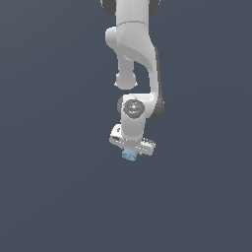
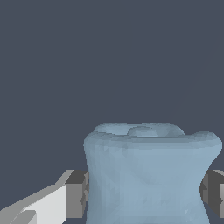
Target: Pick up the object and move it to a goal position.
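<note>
Between the fingers (image 2: 78, 199), gripper (image 1: 131, 151) clamped on the pale-blue object (image 2: 148, 175), pads touching both sides. Risk: grip looks shallow, object protruding at 6 o'clock below the hand, could slip during transport. Arm hangs from 12 o'clock, wrist pointing down, slightly tilted.

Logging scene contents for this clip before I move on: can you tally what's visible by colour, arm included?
Pale-blue: 1, the object, a stubby cylinder held between the fingers.
White: 1, the robot arm with its gripper.
Total: 2. Nothing else shows against the plain dark grey background in either view.
</note>
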`<state>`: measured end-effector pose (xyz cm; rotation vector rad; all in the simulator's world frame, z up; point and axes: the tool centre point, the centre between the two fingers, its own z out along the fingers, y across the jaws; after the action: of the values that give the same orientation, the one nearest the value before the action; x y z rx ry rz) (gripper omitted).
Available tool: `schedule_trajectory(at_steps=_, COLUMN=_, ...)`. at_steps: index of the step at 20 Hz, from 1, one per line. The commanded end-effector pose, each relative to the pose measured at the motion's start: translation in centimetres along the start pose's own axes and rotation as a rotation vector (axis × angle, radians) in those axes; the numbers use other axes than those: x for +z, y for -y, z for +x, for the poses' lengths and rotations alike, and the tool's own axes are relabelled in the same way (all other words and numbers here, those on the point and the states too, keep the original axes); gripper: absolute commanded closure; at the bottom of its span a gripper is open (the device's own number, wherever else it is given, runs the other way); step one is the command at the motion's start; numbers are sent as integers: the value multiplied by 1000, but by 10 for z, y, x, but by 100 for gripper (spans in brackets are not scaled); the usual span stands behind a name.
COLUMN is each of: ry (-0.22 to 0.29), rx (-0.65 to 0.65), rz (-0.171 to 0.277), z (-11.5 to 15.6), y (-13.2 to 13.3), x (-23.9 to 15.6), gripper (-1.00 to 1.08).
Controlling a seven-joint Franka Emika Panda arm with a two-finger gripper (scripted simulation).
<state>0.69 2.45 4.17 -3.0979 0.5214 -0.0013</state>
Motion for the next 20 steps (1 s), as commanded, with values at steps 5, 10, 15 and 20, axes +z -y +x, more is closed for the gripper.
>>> schedule_trajectory(at_steps=5, ry=-1, rx=0, rz=1, z=0, y=0, x=0, gripper=108)
schedule_trajectory(at_steps=10, ry=-45, rx=-12, rz=22, z=10, y=15, x=-21, gripper=108)
schedule_trajectory(at_steps=15, ry=-148, rx=-38, rz=73, z=30, y=47, x=-70, gripper=108)
schedule_trajectory(at_steps=20, ry=-298, rx=-77, rz=147, z=48, y=90, x=-148, gripper=108)
